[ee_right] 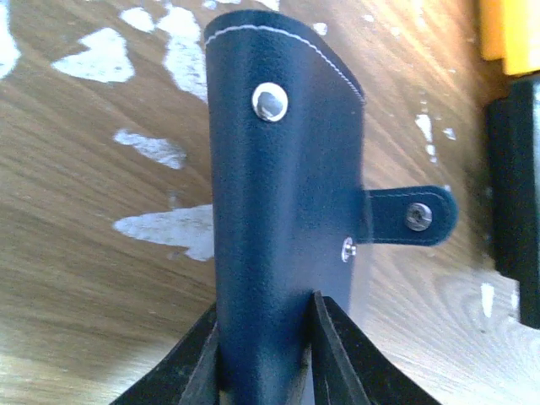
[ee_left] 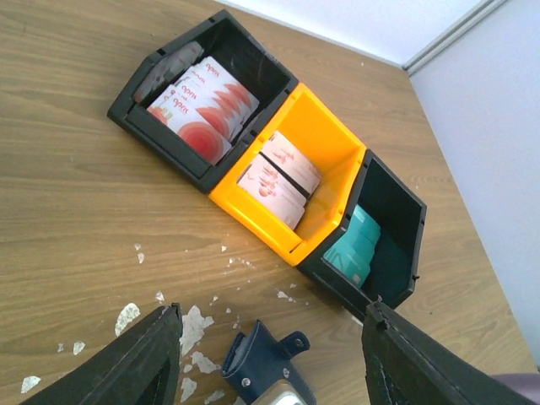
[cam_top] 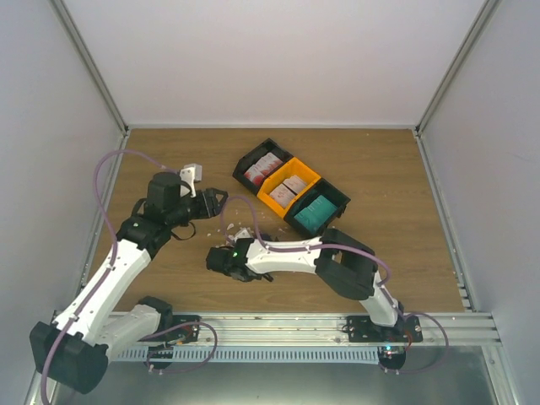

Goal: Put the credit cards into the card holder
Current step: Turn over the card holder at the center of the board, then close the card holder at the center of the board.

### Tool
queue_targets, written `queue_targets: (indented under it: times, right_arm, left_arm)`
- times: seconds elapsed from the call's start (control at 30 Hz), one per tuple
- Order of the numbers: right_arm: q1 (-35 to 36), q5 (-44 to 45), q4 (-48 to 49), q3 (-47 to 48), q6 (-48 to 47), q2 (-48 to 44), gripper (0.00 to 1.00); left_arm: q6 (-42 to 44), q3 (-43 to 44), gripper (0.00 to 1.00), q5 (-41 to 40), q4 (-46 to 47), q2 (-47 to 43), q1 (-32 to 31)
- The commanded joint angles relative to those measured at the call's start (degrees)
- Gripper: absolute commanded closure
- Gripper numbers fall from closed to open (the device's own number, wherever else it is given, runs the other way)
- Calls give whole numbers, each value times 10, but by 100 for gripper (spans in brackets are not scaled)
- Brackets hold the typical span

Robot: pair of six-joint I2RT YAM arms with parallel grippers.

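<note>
Red-and-white credit cards (ee_left: 202,110) stand in the far black tray (cam_top: 253,156), and more cards (ee_left: 278,177) are in the orange tray (cam_top: 308,173). The navy card holder (ee_right: 278,177) is folded shut, its snap strap sticking out to one side. My right gripper (ee_right: 266,337) is shut on its near end, low over the table. It also shows in the left wrist view (ee_left: 261,359). My right gripper (cam_top: 224,261) sits left of the table's middle. My left gripper (ee_left: 274,312) is open and empty, above the holder and facing the trays; in the top view (cam_top: 213,202) it is left of them.
A third tray, black (ee_left: 396,228), holds teal cards (ee_left: 354,245). Worn white patches show on the wood around the holder, also in the right wrist view (ee_right: 89,55). The three trays form a diagonal row behind the grippers. Grey walls close in the table.
</note>
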Motion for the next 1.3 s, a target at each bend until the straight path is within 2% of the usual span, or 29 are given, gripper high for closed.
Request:
queue_targets:
  times: [0.0, 0.13, 0.33, 0.4, 0.6, 0.87, 1.03, 1.17, 1.27]
  right_arm:
    - [2, -138, 146, -37, -25, -2, 72]
    - [-9, -179, 193, -64, -35, -8, 63]
    - [-29, -254, 281, -120, -53, -53, 45]
    - [-36, -271, 307, -136, -60, -76, 43]
    - [-61, -271, 379, -191, -72, -174, 42]
    - [-133, -244, 382, -265, -82, -302, 44]
    - [-159, -237, 339, -257, -92, -296, 44]
    - [-160, -250, 314, -232, -112, -254, 44]
    - [-160, -248, 295, -217, -106, -227, 47]
  left_arm:
    - [19, 6, 40, 23, 15, 15, 7]
    - [21, -2, 38, 27, 19, 22, 14]
    - [22, -2, 36, 26, 23, 31, 25]
    - [19, 1, 36, 28, 24, 37, 27]
    - [-8, -34, 34, 35, 49, 48, 28]
    - [-64, -179, 32, 71, 144, 28, 25]
    - [-110, -257, 32, 102, 213, 29, -2]
    - [-164, -281, 33, 87, 211, 46, -41]
    - [-199, -293, 34, 45, 213, 52, -87]
